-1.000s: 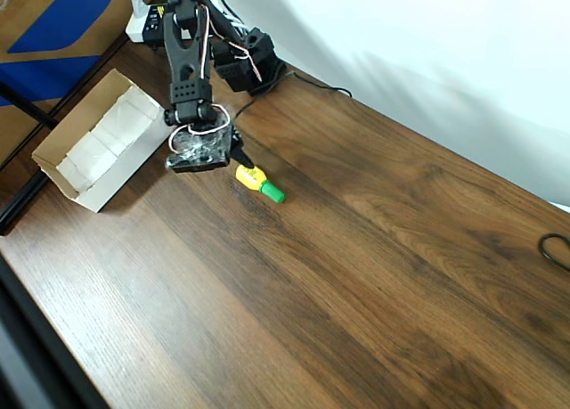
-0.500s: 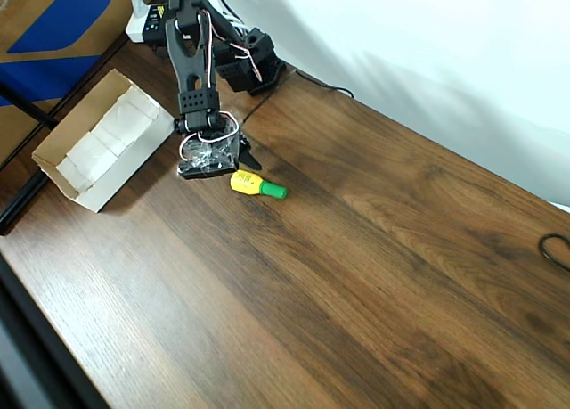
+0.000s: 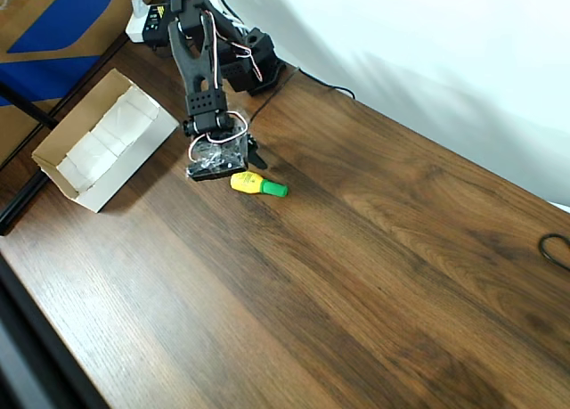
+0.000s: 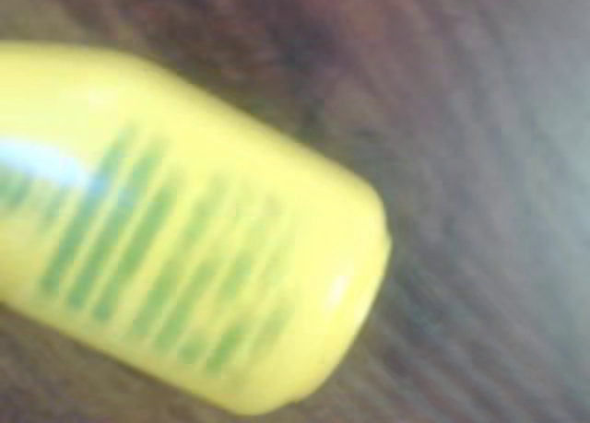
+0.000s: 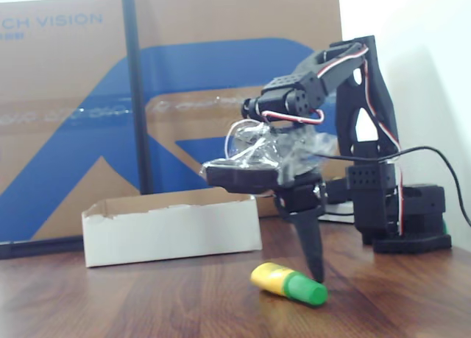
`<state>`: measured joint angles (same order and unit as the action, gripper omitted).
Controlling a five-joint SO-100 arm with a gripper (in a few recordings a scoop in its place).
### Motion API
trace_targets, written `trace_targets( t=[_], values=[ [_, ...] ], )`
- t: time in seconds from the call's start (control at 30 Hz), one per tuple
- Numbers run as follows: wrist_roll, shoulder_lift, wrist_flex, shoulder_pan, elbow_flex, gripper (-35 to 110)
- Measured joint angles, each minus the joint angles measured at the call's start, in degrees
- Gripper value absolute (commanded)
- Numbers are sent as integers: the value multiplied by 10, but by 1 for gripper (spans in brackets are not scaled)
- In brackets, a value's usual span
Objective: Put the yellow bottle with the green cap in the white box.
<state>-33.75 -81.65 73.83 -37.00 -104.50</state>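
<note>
Yellow bottle with the green cap (image 3: 257,185) lies flat on the wooden table (image 3: 374,275), long axis across the overhead view, cap pointing right. The gripper (image 5: 313,268) stands just beside it, not holding it; whether its fingers are spread is unclear. The white box (image 3: 102,151) sits apart to the left.

Even bright light; wrist view heavily blurred, close-up.

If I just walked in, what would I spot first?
Probably the bright yellow bottle with its green cap, lying on its side on the dark wooden table. The black robot arm hangs right over it, its gripper reaching down just behind the bottle. Off to the left in the overhead view sits the white box.
</note>
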Motion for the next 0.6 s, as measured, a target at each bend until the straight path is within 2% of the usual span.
trace_targets(
  t=[0.6],
  values=[
    [11,-46,28,66,-2,29]
  ],
)
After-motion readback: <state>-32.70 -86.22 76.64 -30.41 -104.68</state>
